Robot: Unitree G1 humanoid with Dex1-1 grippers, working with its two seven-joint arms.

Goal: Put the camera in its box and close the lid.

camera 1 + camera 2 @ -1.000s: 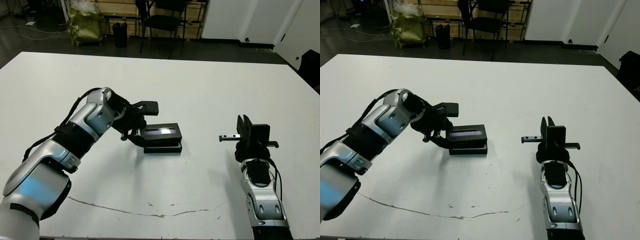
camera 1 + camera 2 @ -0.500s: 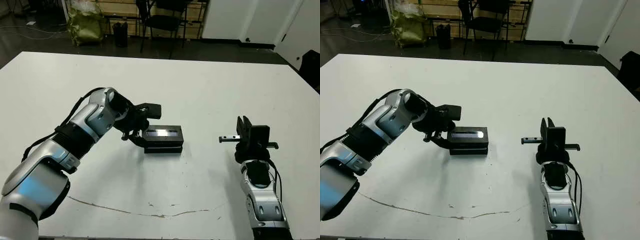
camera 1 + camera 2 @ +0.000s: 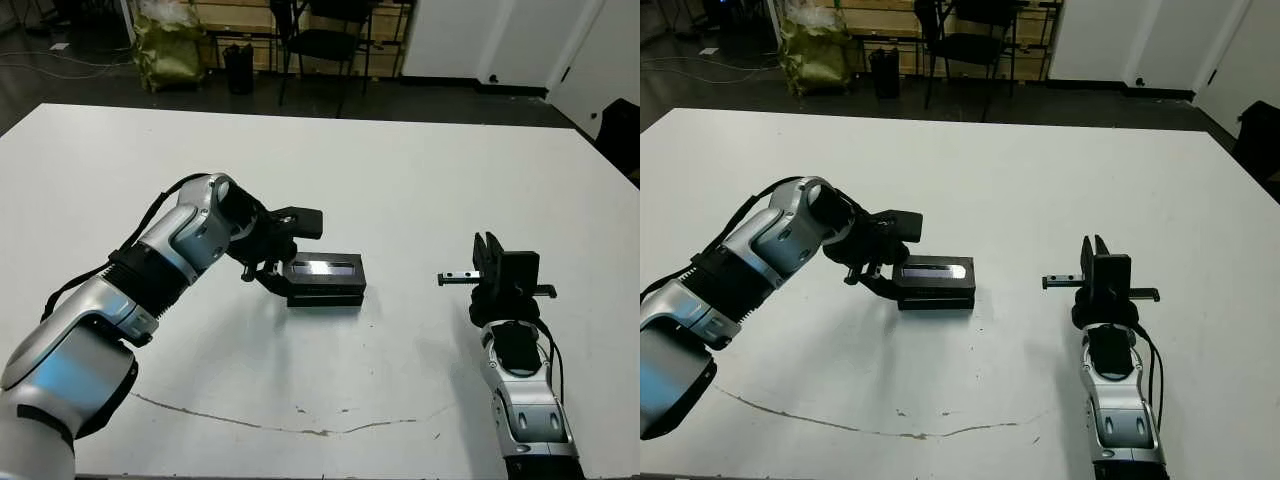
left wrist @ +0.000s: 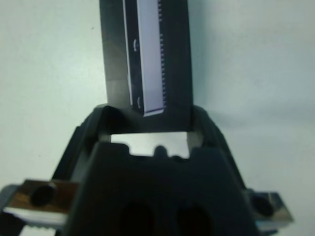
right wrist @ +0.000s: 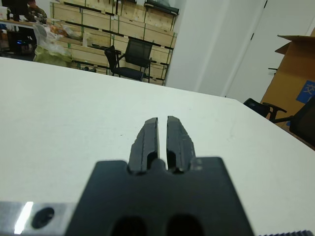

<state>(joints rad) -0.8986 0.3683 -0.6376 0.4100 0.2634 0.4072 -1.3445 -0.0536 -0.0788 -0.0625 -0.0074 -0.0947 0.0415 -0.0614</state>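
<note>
The lid (image 3: 325, 268), a flat black cover with a pale glossy stripe, lies level on top of the box (image 3: 326, 297), whose black wall shows just beneath it, left of the table's middle. The camera is hidden. My left gripper (image 3: 288, 254) is at the lid's left end. In the left wrist view its two fingers (image 4: 101, 123) press the lid (image 4: 147, 54) from either side. My right gripper (image 3: 487, 250) is held level well to the right of the box, shut on nothing, its fingers (image 5: 150, 135) almost touching.
A thin dark crack line (image 3: 300, 428) runs across the white table (image 3: 400, 170) near its front edge. Beyond the far edge stand a black chair (image 3: 325, 40), a green bag (image 3: 170, 45) and wooden crates.
The lid was already on the box and now lies more level. My left gripper has shifted slightly right with it. The right arm has not moved.
</note>
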